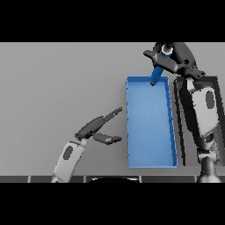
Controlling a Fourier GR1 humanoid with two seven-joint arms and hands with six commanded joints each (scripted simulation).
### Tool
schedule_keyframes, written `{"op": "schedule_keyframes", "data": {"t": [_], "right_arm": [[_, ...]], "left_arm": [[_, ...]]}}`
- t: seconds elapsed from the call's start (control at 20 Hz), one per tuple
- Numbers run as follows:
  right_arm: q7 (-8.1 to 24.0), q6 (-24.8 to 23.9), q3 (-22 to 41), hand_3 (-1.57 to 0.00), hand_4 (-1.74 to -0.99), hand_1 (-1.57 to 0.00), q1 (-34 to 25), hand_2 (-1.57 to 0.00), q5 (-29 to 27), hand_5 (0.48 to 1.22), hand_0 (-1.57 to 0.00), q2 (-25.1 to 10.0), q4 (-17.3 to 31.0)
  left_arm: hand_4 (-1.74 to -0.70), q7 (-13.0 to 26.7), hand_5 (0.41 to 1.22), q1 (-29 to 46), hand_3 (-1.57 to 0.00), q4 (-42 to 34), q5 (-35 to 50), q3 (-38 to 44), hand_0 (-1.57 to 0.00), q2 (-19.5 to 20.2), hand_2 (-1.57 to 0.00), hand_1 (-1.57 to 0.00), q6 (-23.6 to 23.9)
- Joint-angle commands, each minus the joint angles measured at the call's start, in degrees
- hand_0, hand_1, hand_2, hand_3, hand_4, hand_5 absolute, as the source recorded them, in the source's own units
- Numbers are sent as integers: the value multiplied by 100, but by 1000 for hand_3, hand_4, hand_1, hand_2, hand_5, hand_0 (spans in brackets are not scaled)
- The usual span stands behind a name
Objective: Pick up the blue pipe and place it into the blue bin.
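Fingers (163,59) of right hand (169,61) clenched round blue pipe (156,72) at blue bin's (129,127) twelve-o'clock rim; best lowered toward six before release.

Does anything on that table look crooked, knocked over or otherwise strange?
Nothing looks wrong. The blue pipe hangs tilted, but only because the right robot hand grips it over the far end of the blue bin. The bin sits flat and square. The left robot hand hovers open beside it.
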Motion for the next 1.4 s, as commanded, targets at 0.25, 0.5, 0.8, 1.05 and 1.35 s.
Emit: {"op": "schedule_keyframes", "data": {"t": [0.25,0.5,0.8,1.05,1.35], "right_arm": [[338,-364,154,-1571,-1741,-1571,1468,-1571,132,1221,-1571,-161,-628],[857,-1182,568,-1571,-1741,-1571,2278,-1571,397,1221,-1571,-360,-1098],[856,-2330,1892,-908,-1741,-1571,2563,-1571,106,1221,-1571,-1154,-844],[857,-3021,3565,-403,-1413,-684,1859,-685,-989,1221,-750,-1991,-173],[799,-2284,5047,-105,-1110,-179,956,-179,-1199,979,-196,-2570,-85]], "left_arm": [[-878,24,423,54,1,34,39,-11,1,-72,1,1,23],[-884,-71,425,189,1,-65,45,-60,1,-14,1,1,-17],[-883,-98,421,213,1,-119,90,-3,1,70,1,1,-38],[-878,55,425,176,1,-111,73,-51,1,-13,1,1,-30],[-886,93,428,199,1,-168,95,-78,1,-42,1,1,-31]]}}
